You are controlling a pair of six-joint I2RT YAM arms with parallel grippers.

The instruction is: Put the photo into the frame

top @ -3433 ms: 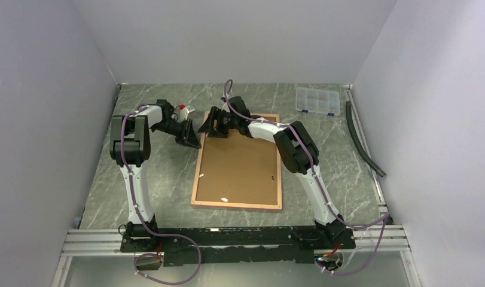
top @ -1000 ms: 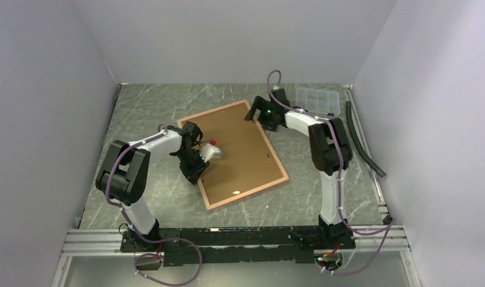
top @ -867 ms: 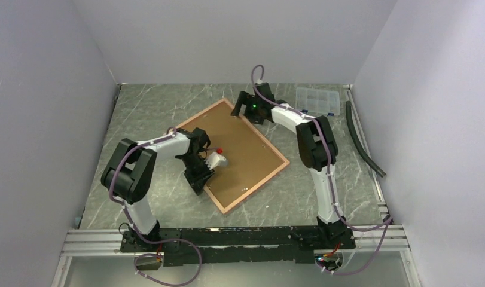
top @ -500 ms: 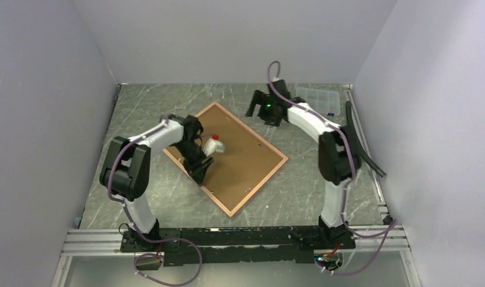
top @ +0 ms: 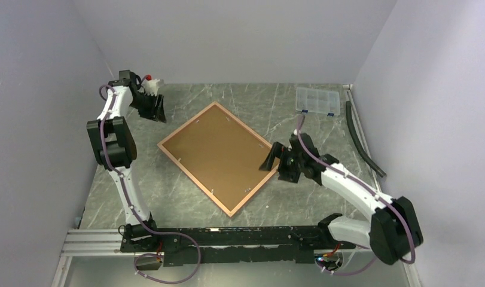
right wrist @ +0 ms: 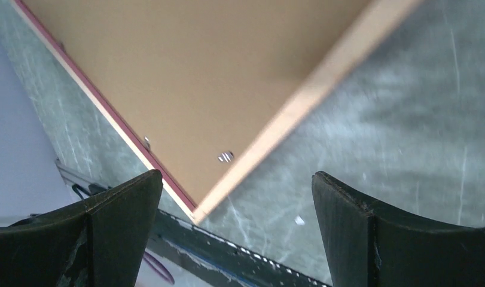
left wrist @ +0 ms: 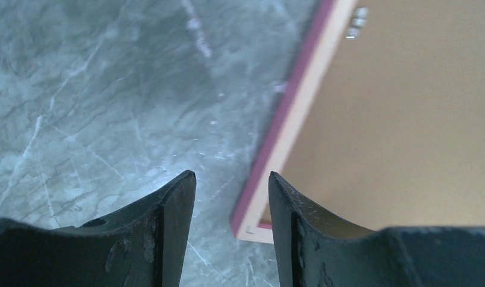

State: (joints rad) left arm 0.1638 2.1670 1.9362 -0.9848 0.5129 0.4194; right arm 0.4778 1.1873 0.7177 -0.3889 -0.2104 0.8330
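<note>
Frame (top: pixel 214 156) reverse-up on marbled table (top: pixel 323 128), right gripper (top: pixel 274 167) spread wide at its right corner, left gripper (top: pixel 159 113) narrowly parted, empty, well apart.

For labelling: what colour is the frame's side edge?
The frame edge is dark pink; clearest in left wrist view.

no readable text or numbers, none on the frame (top: pixel 186 123), none elsewhere
</note>
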